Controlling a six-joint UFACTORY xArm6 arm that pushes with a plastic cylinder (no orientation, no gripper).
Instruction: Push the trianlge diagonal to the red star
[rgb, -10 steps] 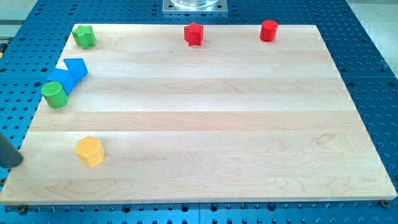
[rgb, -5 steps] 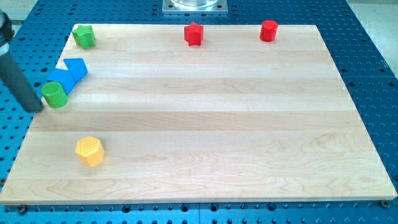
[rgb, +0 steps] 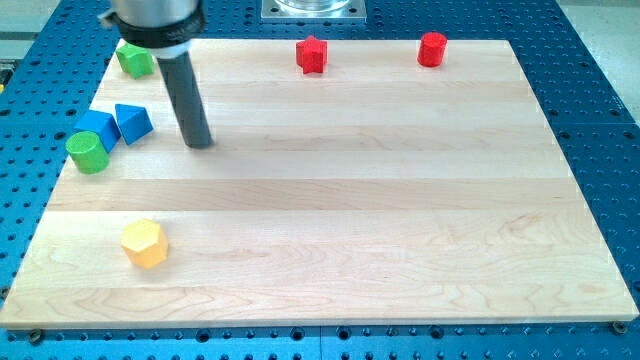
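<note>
A blue triangle (rgb: 133, 122) lies near the board's left edge, touching a blue cube (rgb: 97, 130) on its left. A red star (rgb: 312, 54) sits at the view's top, left of centre. My tip (rgb: 200, 142) rests on the board a short way to the right of the blue triangle, apart from it. The dark rod rises from the tip toward the view's top left.
A green cylinder (rgb: 87, 152) sits against the blue cube's lower left. A green block (rgb: 134, 59) is at the top left corner, partly behind the arm. A red cylinder (rgb: 432, 49) is at the top right. A yellow hexagonal block (rgb: 144, 243) lies at the lower left.
My tip swept from the board's lower left edge, up past the green cylinder, to the right of the blue triangle. The triangle has turned slightly and shifted a little.
</note>
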